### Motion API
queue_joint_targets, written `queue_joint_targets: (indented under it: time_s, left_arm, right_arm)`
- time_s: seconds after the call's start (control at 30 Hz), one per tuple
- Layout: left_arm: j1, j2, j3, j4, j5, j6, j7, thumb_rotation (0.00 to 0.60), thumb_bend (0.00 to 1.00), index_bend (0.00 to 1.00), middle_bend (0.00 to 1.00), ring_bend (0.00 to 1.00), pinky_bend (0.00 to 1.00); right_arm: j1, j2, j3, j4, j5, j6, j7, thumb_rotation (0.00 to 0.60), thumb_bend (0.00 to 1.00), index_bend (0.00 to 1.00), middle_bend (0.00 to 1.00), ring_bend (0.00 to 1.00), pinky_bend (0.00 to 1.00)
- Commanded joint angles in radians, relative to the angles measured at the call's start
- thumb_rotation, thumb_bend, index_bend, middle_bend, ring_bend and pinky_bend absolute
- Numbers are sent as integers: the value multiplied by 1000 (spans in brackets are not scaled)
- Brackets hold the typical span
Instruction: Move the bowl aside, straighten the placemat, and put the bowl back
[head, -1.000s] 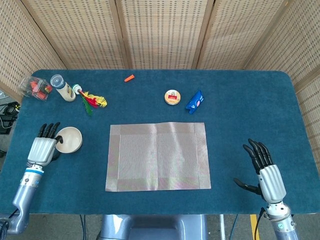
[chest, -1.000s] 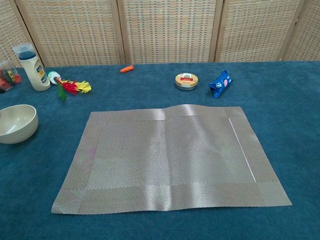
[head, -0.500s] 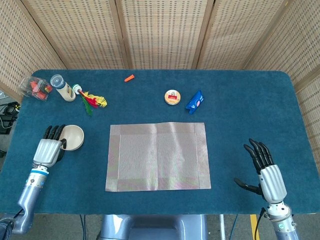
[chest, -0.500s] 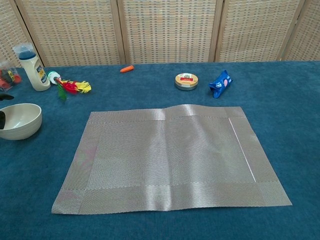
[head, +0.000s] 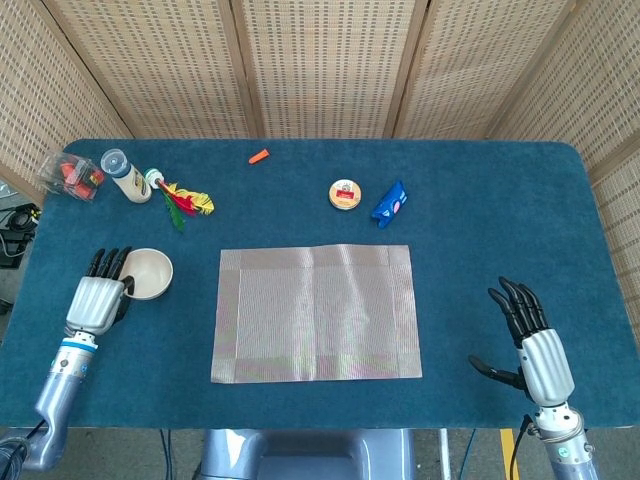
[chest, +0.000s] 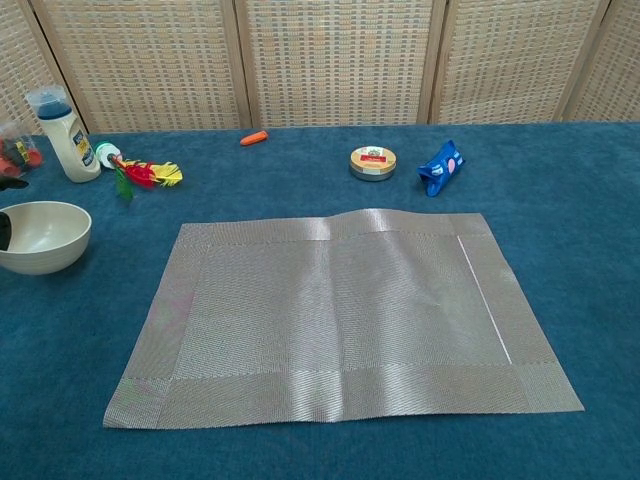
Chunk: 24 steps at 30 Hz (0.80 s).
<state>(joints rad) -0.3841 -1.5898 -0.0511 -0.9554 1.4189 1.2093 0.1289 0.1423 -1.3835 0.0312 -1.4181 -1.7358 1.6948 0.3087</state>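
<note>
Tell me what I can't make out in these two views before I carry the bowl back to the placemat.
- Left hand on the bowl: chest view's left edge cuts it to a dark sliver; head view shows that it grips the rim.
- Right hand: absent from chest view.
- Round tin label: too small to read.
- Clear container: chest view's left edge crops it.

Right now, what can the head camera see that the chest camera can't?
Only the head view shows the right robot hand, open over bare cloth, most of the left robot hand gripping the bowl, and the table's edges. The chest view adds only a closer look at the placemat and its ripple. Both show the bowl, placemat, bottle, round tin and blue packet.
</note>
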Motion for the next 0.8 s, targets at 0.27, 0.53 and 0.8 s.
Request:
queue_joint_targets:
  time_s: [0.27, 0.53, 0.8]
  left_arm:
    - [5, 5, 0, -12, 1, 3, 11, 600, 563, 704, 0, 0, 0]
    - [-15, 21, -17, -79, 30, 42, 32, 600, 563, 702, 0, 0, 0]
    - [-56, 45, -46, -234, 63, 70, 110, 600, 562, 700, 0, 0, 0]
  right_arm:
    - [-2, 2, 1, -3, -2, 5, 1, 600, 197, 112, 0, 0, 0]
    - [-1, 3, 3, -3, 1, 6, 3, 600, 197, 112, 0, 0, 0]
    - [-2, 7, 4, -5, 2, 8, 9, 600, 197, 112, 0, 0, 0]
